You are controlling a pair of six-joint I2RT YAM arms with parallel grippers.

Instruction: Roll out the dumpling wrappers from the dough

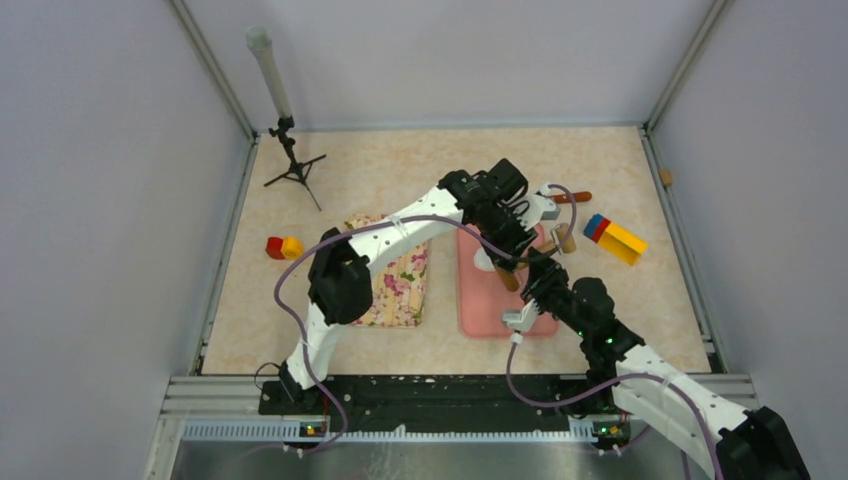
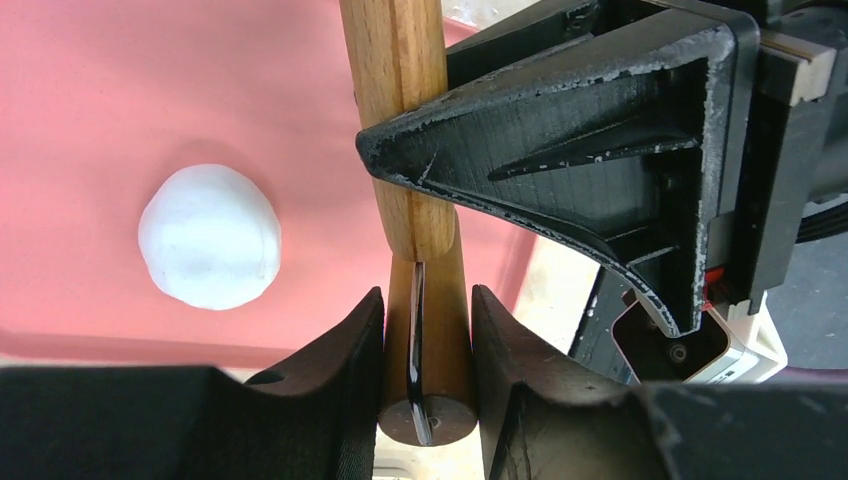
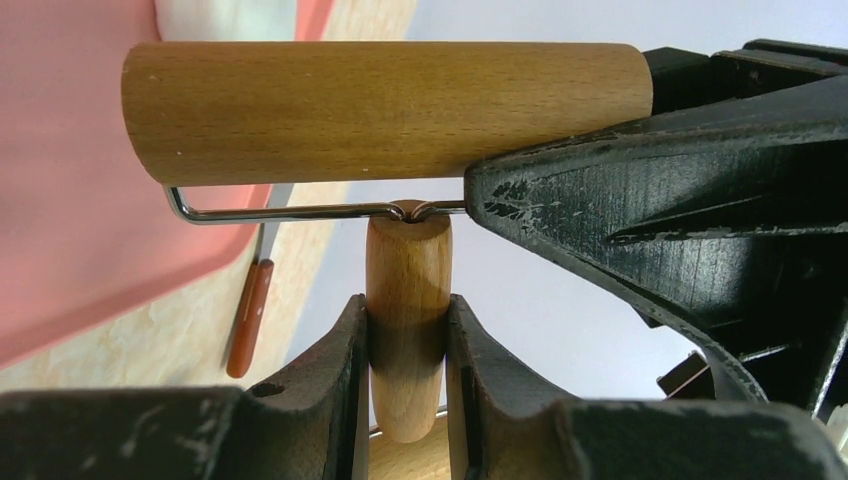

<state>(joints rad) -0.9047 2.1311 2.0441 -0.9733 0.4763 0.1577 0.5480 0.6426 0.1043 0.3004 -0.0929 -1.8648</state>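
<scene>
A wooden roller hangs over the right side of the pink board, held by both grippers. My right gripper is shut on the roller's handle, whose rounded end sticks out past the fingers. My left gripper is shut on one end of the roller's barrel, both fingers pressed against the wood. The dough is a small thick white round lying on the board, left of the roller and untouched. No dumpling wrappers are in view.
A floral cloth lies left of the board. A knife with a red-brown handle lies beyond the board's far right corner. Coloured blocks sit at the right, a red and yellow toy at the left, a tripod at the back left.
</scene>
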